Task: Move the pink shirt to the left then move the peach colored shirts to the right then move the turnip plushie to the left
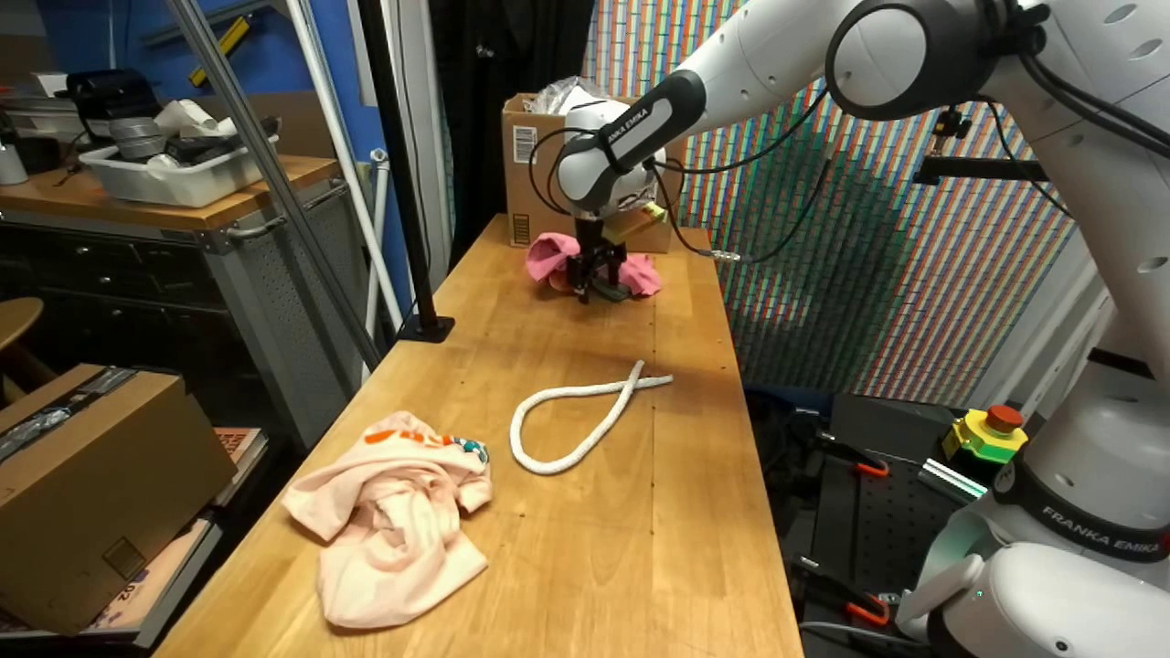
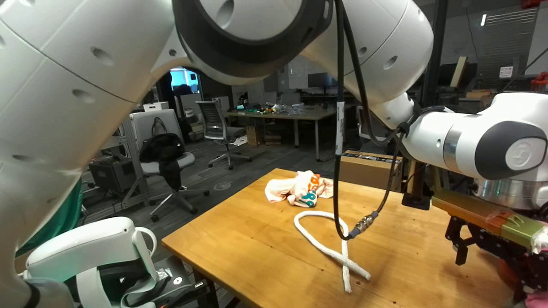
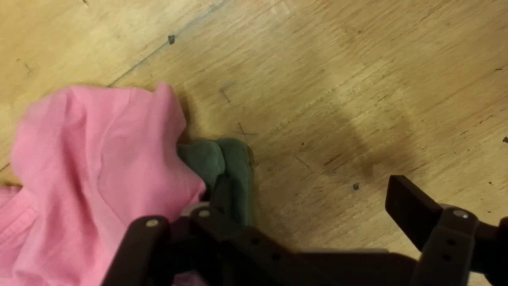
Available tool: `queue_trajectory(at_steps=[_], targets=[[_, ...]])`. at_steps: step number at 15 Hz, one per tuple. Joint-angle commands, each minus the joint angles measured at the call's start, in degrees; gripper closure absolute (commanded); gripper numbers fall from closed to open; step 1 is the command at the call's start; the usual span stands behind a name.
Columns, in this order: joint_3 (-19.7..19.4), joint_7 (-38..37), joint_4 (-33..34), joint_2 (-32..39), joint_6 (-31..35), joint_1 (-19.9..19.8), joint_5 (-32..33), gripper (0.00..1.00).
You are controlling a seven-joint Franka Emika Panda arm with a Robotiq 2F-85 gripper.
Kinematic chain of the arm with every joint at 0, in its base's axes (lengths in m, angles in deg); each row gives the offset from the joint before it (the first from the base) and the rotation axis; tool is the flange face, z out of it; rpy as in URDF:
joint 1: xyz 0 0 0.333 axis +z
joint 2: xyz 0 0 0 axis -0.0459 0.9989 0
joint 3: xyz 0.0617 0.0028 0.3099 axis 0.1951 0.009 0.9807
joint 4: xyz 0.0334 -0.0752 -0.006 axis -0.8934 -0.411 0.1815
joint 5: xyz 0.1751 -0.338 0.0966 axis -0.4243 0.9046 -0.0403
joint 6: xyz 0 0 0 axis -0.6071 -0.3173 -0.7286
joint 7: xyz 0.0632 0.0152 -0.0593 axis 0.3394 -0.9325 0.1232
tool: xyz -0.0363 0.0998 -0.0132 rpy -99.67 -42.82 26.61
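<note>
Near left: crumpled peach fabric shirt (image 1: 393,525). Right of it: looped white rope (image 1: 585,391), ends crossing. Far: rumpled pink fabric shirt (image 3: 103,159), black hand (image 3: 309,186) at it, spread. Wrist view alone resolves rounded dark-green lobes (image 3: 235,163) under the pink edge.

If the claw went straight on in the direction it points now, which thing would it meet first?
Probably the dark green fabric partly covered by the pink shirt: in the wrist view, one fingertip of the open claw overlaps it. The other fingertip points towards the wooden tabletop. Depth is unclear.
</note>
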Motion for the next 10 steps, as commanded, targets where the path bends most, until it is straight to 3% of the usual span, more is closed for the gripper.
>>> queue_trajectory(at_steps=[1,10], targets=[[0.8,1.0,2.4,1.8,-1.3,-0.9,-1.7,0.00],[-0.4,0.1,3.3,2.9,-1.3,-0.2,-0.2,0.00]])
